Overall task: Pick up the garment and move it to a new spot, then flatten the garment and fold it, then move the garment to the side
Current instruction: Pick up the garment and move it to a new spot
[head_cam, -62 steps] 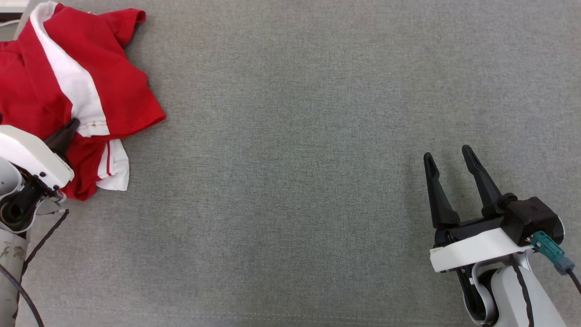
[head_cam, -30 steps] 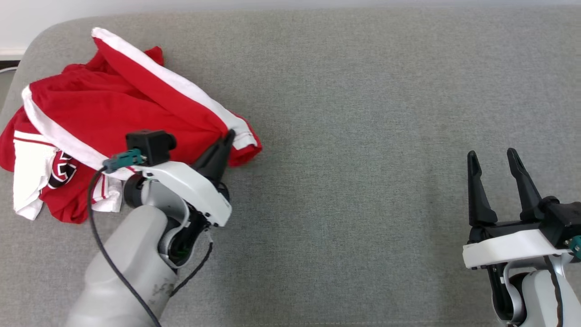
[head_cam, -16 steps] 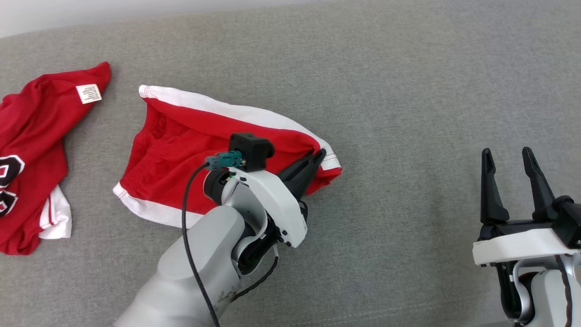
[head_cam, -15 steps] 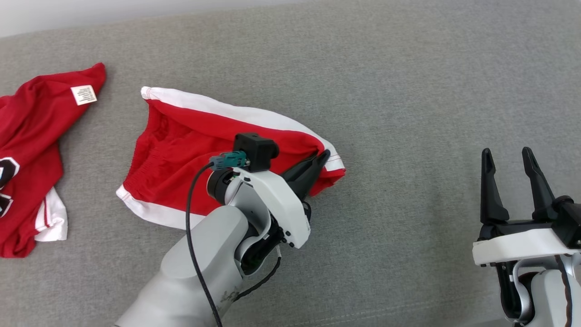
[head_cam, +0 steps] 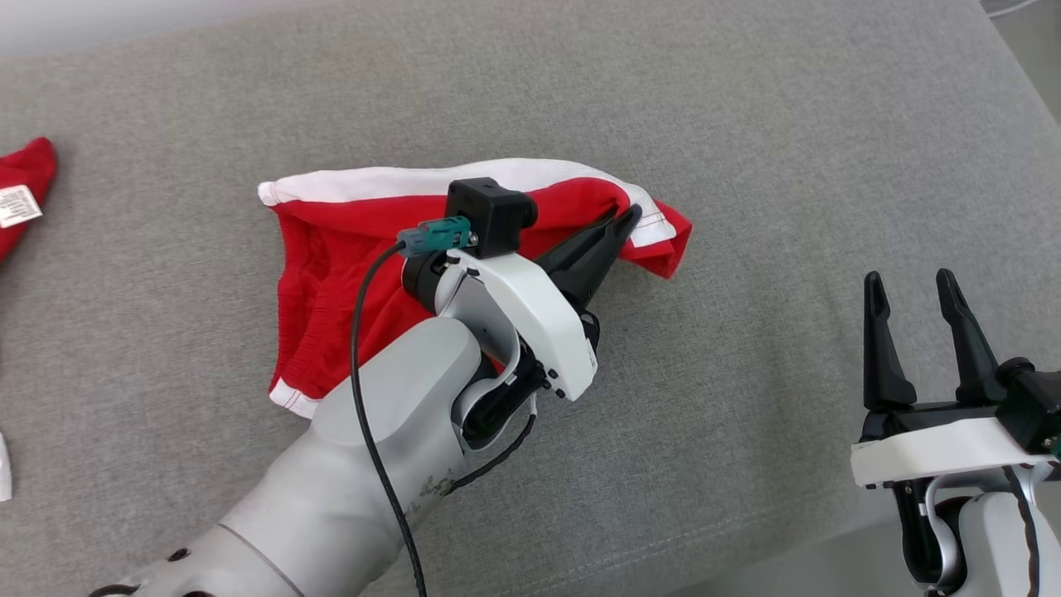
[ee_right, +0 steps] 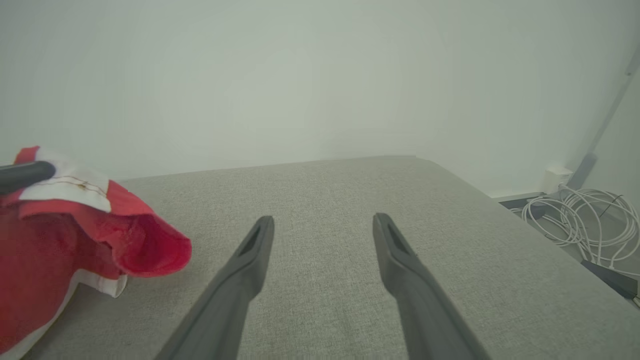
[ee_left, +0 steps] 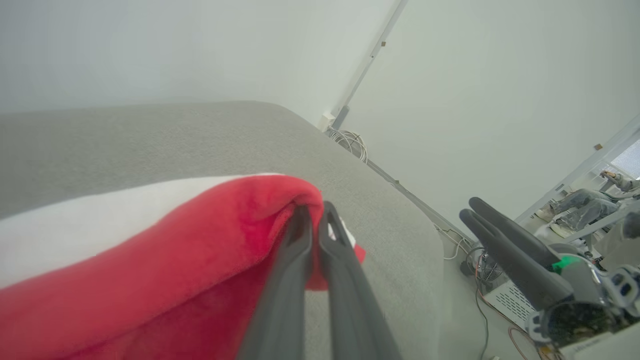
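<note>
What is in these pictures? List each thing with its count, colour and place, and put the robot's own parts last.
shorts: one, red with white trim, mid-sofa, one corner raised
second garment: one, red with a white label, far left on the sofa
sofa: one, grey, under both garments
cables: one coil, white, floor beyond the sofa's right end
left claw: one, dark, shut on the shorts' corner
right claw: one, dark, open, lower right

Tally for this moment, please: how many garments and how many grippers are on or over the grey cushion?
Garments: 2 (red-and-white shorts; red garment cut off at the left edge)
Grippers: 2 (left gripper shut on the shorts; right gripper open)
Total: 4
</note>
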Controlling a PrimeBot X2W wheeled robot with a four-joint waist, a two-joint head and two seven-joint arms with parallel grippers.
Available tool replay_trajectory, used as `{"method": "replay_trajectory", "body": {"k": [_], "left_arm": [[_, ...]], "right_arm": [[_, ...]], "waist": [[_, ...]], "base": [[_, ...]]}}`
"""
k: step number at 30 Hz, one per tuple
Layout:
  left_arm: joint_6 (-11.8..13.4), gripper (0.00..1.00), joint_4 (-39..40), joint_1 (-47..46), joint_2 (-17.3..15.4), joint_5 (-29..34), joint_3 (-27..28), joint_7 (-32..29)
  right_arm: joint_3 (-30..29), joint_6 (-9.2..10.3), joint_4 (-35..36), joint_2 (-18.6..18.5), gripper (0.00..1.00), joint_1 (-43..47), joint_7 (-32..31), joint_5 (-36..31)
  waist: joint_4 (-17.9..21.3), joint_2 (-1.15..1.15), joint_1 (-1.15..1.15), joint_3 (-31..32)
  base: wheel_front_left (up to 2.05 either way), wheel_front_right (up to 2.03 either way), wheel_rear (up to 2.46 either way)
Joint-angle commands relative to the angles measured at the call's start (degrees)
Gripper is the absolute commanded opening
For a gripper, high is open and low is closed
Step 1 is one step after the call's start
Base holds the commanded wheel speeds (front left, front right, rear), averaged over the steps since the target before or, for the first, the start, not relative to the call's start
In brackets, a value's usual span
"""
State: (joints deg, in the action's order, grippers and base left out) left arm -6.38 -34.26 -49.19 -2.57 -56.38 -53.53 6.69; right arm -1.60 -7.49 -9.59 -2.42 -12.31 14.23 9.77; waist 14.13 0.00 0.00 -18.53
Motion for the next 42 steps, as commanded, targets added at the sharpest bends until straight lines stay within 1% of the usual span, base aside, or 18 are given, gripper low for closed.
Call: {"method": "replay_trajectory", "body": {"k": [1,6,11,12,13,14,18,22,25,27,28,30,35,39,42], "left_arm": [[0.71,0.00,0.13,-2.28,-0.33,-0.68,0.44,0.78],[0.62,0.00,-3.61,-2.81,-0.32,-2.15,-3.20,1.57],[0.10,0.00,-4.48,-3.79,-0.32,-3.59,-6.24,1.94],[0.01,0.18,-4.52,-4.02,-0.32,-3.80,-6.78,1.90],[-0.05,0.85,-4.63,-4.23,-0.32,-3.86,-7.31,1.84],[-0.09,1.00,-4.74,-4.44,-0.32,-3.76,-7.73,2.08],[-0.13,1.00,-5.47,-4.76,-0.69,-2.63,-8.72,3.16],[0.57,1.00,-4.25,-4.23,-3.48,-1.12,-9.02,4.52],[2.57,1.00,-2.07,-2.98,-6.72,0.19,-8.52,5.94],[4.42,1.00,-0.07,-1.67,-9.26,1.04,-7.89,6.70],[4.42,1.00,-0.07,-1.67,-9.26,1.04,-7.89,6.70],[6.41,1.00,2.33,0.25,-11.85,1.26,-6.69,7.29],[13.14,1.00,9.28,6.22,-18.92,1.97,-1.63,8.14],[18.60,1.00,15.86,12.72,-23.86,2.46,4.84,8.28],[21.57,1.00,20.57,18.83,-26.16,2.98,10.32,8.29]], "right_arm": [[1.26,0.00,1.78,-0.45,1.00,0.07,0.77,0.64],[1.34,0.00,1.94,-0.45,1.00,-0.06,0.77,1.57],[1.43,0.00,1.72,-0.45,1.00,-0.39,0.77,2.06],[1.53,0.00,1.59,-0.45,1.00,-0.55,0.77,2.13],[1.66,0.00,1.52,-0.45,1.00,-0.70,0.77,2.15],[1.77,0.00,1.47,-0.45,1.00,-0.77,0.77,2.24],[1.66,0.00,1.10,-0.45,1.00,-0.31,0.77,1.95],[1.32,0.00,0.76,-0.45,1.00,0.27,0.77,1.62],[1.19,0.00,0.52,-0.45,1.00,0.70,0.77,0.83],[1.18,0.00,0.45,-0.45,1.00,1.08,0.77,0.18],[1.18,0.00,0.45,-0.45,1.00,1.08,0.77,0.18],[1.24,0.00,0.20,-0.45,1.00,1.51,0.77,-0.68],[1.17,0.00,-0.53,-0.45,1.00,2.56,0.77,-2.67],[0.74,0.00,-1.05,-0.45,1.00,3.62,0.77,-3.65],[0.13,0.00,-1.35,-0.45,1.00,4.64,0.77,-4.13]], "waist": [[0.82,0.00,0.00,-0.93],[1.08,0.00,0.00,-2.26],[0.75,0.00,0.00,-2.40],[0.76,0.00,0.00,-2.28],[0.74,0.00,0.00,-2.10],[0.64,0.00,0.00,-1.81],[-0.55,0.00,0.00,-0.40],[-2.91,0.00,0.00,1.05],[-5.09,0.00,0.00,2.12],[-6.75,0.00,0.00,2.86],[-6.75,0.00,0.00,2.86],[-8.42,0.00,0.00,3.76],[-12.35,0.00,0.00,6.29],[-14.88,0.00,0.00,8.37],[-16.30,0.00,0.00,9.84]], "base": [[0.00,0.00,0.00],[0.00,0.00,0.00],[0.00,0.00,0.00],[0.00,0.00,0.00],[0.00,0.00,0.00],[0.00,0.00,0.00],[0.00,0.00,0.00],[0.00,0.00,0.00],[0.00,0.00,0.00],[0.00,0.00,0.00],[0.00,0.00,0.00],[0.00,0.00,0.00],[0.00,0.00,0.00],[0.00,0.00,0.00],[0.00,0.00,0.00]]}}
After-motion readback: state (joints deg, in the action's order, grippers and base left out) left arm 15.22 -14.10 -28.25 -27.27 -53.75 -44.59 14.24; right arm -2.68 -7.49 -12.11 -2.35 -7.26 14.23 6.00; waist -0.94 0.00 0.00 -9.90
